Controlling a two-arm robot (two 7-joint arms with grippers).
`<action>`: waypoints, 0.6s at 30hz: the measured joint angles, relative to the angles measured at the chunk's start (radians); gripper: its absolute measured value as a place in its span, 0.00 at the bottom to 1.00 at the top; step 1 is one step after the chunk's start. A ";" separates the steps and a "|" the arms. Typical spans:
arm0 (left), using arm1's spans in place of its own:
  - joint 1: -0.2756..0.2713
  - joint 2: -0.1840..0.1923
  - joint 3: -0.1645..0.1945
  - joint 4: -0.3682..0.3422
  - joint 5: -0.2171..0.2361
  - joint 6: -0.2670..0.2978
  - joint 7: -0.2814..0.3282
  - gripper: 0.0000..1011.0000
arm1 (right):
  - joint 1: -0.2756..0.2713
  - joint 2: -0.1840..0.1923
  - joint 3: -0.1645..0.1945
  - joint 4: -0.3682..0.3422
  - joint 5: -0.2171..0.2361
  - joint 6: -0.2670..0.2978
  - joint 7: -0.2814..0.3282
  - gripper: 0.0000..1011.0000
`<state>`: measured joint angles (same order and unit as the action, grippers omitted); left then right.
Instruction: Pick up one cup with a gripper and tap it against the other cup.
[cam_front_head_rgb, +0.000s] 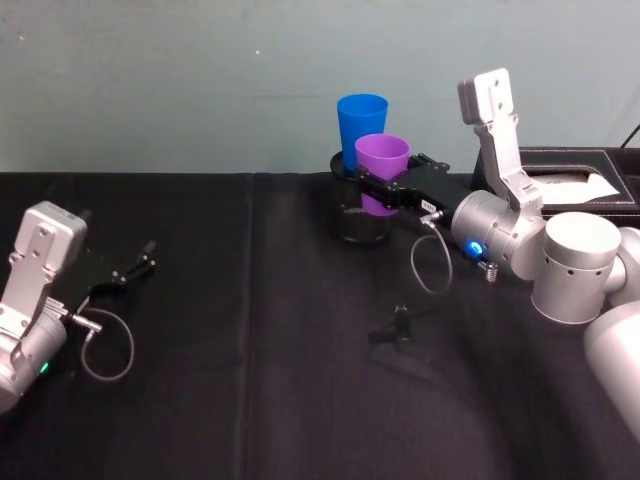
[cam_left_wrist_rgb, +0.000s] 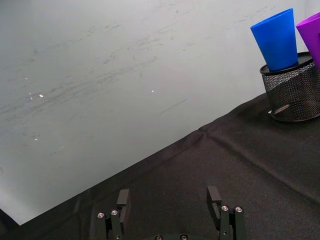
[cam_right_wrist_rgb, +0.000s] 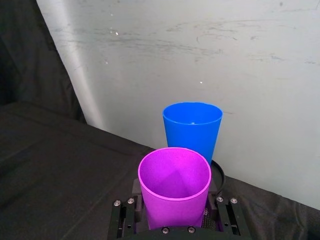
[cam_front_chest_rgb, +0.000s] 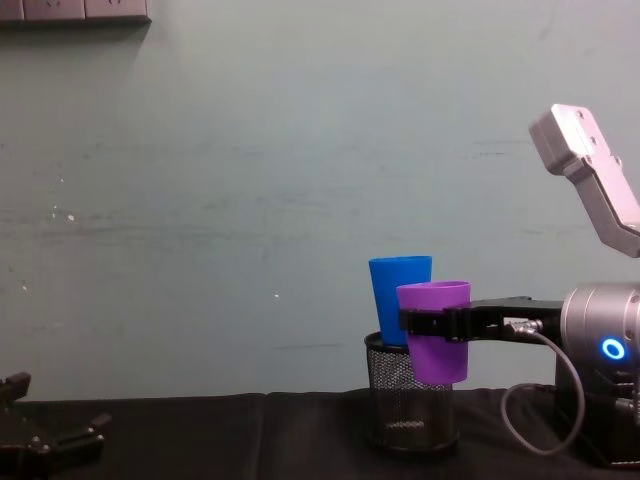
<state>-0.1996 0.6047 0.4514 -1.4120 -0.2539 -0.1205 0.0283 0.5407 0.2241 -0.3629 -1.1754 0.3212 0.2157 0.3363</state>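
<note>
Right tool (cam_front_head_rgb: 385, 190) pinches the purple cup (cam_front_head_rgb: 381, 165), lifted.
Nudge it gently into the blue cup (cam_front_head_rgb: 361, 122); left tool (cam_front_head_rgb: 140, 262) rests spread.

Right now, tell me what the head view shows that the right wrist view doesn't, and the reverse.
Head view alone: the left gripper open, low on the black table, the right arm's blue ring light, and a dark tissue box at the far right.

Right wrist view alone: more of the purple cup's hollow inside, seen from above.

Both: the right gripper shut on the purple cup, the blue cup behind it, standing in the black mesh pen holder.
</note>
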 joint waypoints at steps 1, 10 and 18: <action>0.000 0.000 0.000 0.000 0.000 0.000 0.000 0.99 | 0.000 0.000 0.000 0.000 0.000 0.000 0.000 0.72; 0.000 0.000 0.000 0.000 0.000 0.000 0.000 0.99 | 0.000 0.000 0.000 0.000 0.000 0.000 0.000 0.72; 0.000 0.000 0.000 0.000 0.000 0.000 0.000 0.99 | 0.000 0.000 0.000 0.000 0.000 0.000 0.000 0.72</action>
<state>-0.1996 0.6047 0.4514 -1.4120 -0.2539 -0.1205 0.0283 0.5407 0.2241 -0.3628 -1.1754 0.3213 0.2157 0.3363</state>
